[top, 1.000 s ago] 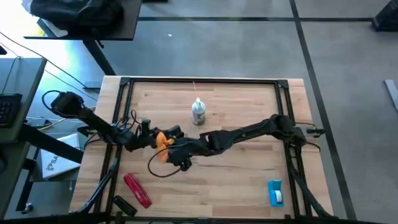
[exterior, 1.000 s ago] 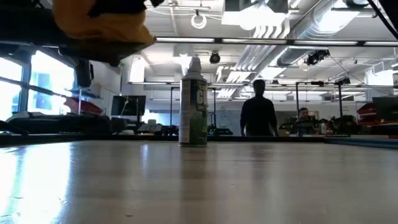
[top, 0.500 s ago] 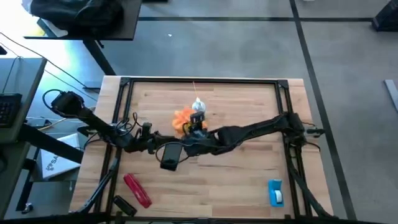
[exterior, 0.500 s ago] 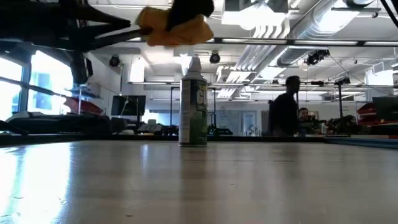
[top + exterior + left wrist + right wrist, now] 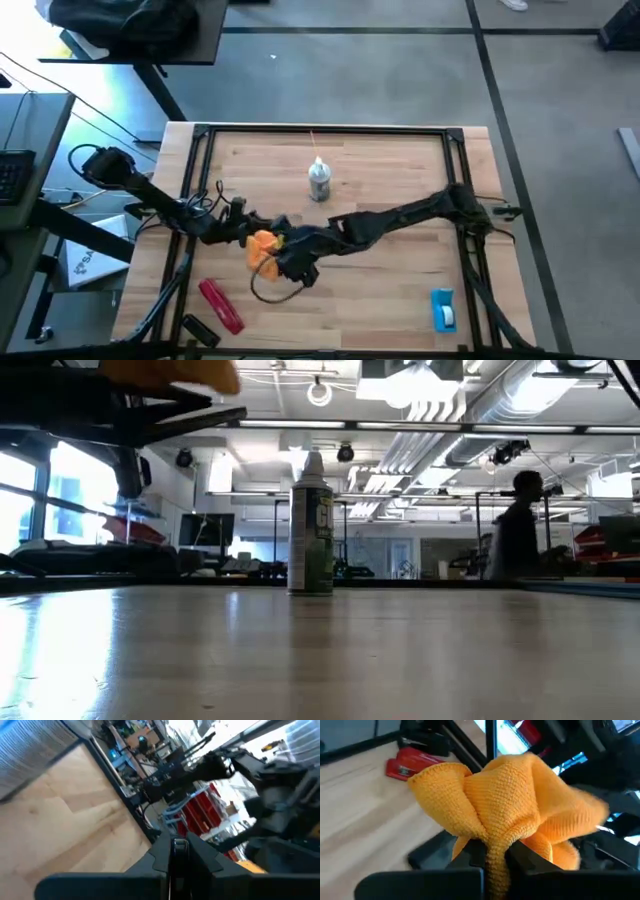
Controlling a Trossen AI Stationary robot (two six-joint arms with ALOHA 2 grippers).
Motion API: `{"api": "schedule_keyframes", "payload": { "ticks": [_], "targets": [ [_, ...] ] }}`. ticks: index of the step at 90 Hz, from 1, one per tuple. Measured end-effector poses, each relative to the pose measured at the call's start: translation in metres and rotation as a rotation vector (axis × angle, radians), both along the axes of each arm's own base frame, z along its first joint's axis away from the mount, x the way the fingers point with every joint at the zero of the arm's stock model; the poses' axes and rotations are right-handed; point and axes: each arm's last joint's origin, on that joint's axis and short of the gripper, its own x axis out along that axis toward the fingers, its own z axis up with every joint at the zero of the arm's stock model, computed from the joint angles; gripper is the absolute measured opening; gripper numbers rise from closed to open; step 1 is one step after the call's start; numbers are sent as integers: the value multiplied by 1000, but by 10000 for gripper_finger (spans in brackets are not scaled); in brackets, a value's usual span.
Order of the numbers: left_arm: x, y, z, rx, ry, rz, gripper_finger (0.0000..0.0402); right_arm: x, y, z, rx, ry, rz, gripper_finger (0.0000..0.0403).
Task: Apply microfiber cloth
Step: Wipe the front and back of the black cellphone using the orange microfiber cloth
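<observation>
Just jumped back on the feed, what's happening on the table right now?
The right end effector is pinched shut on the microfiber cloth and holds it bunched up above the table, near the middle-left. The left end effector sits right beside it, closed; I can't tell what, if anything, is in it. A spray can stands upright farther back, a red tool lies at the front left, and a person is in the room behind.

Right arm stretched from the table's right edge across to left of centre, right gripper [image 5: 490,854] pinched tight on the microfiber cloth [image 5: 510,800] off the surface; left arm reaches in from the left edge, left gripper [image 5: 176,851] closed, just beside it.
</observation>
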Motion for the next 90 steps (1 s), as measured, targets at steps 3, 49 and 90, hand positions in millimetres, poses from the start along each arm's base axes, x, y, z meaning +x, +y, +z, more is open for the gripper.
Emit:
{"api": "schedule_keyframes", "payload": {
  "ticks": [3,49,90],
  "targets": [
    [1,-1,2,2,-5,-4,15,3,-3,-4,-9,-2,-3,3],
    [3,-4,5,33,2,17,15,-24,-18,10,-128,141,-307,3],
    [4,2,3,-22,11,112,15,-34,-7,27,4,107,-364,3]
  ]
}}
